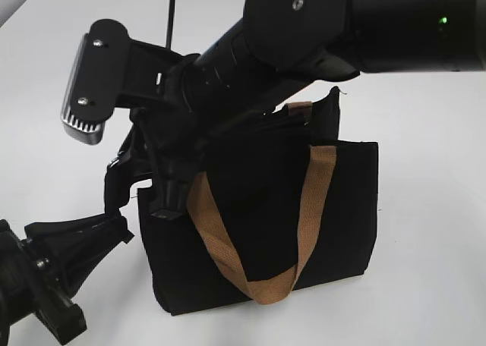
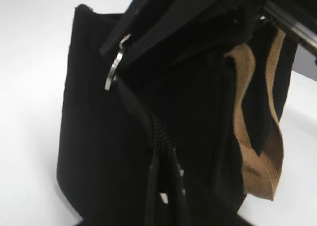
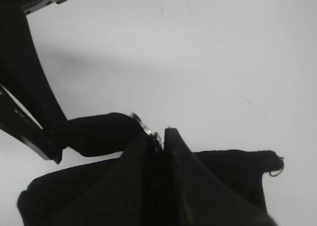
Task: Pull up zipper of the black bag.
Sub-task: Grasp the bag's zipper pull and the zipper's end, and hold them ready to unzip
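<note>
Between the jaws of the right gripper (image 3: 157,141): the silver ring (image 2: 114,70) of the zipper (image 2: 157,134), pinched tight, jaws narrowed down to the metal. Gripped there, probably, so that a pull along the track carries the slider with it.

Just below those jaws: closed teeth running down the end of the black bag (image 1: 342,209), which stands upright on the white table (image 1: 433,133).

Across from the right jaws, on the far side of the ring: the left gripper (image 1: 114,228), apparently clamped on a tongue of black fabric at the bag's end corner. Held so, most likely, to anchor the bag and keep the track taut against the pull.

Behind the right jaws, away from the ring: the tan webbing handle (image 1: 311,202), hanging slack down the bag's side, untouched by either gripper.

Hard to make out: the slider body, lost in black on black; the left fingertips, dark against the black fabric in the left wrist view; the bag's top edge, hidden under the right arm in the exterior view, so no telling how much track remains unclosed.
</note>
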Robot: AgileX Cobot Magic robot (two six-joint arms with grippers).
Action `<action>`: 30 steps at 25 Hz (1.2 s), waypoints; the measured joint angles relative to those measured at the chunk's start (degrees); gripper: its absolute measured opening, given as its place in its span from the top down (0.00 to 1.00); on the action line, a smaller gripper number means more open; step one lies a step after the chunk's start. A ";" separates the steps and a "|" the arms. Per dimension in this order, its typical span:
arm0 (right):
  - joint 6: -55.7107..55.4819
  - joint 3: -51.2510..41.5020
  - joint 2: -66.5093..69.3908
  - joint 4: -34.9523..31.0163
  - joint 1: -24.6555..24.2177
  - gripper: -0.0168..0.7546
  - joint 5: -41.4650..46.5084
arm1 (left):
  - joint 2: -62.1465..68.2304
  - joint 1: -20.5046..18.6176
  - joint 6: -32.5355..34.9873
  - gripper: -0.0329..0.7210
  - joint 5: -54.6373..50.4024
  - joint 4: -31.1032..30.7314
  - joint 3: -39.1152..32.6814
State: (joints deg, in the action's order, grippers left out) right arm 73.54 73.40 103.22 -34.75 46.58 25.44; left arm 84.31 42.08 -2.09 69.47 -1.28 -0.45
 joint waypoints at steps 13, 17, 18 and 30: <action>-2.69 -0.29 -4.80 -0.40 -0.99 0.89 4.40 | -0.13 0.51 0.23 0.94 -5.43 16.44 0.78; -5.87 -0.29 -4.92 -1.08 -2.17 0.89 5.50 | -0.13 0.69 0.44 0.94 -6.64 18.69 1.20; -6.39 -0.29 -4.97 -1.14 -2.23 0.89 5.77 | -0.18 0.69 0.44 0.94 -6.77 18.44 1.20; -7.20 -0.29 -5.90 -1.21 -2.59 0.89 9.98 | -0.12 0.64 0.44 0.94 -0.83 16.96 0.61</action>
State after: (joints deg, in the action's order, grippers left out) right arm 66.33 73.11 97.32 -35.96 43.99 35.42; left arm 84.18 42.71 -1.66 68.64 15.68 0.15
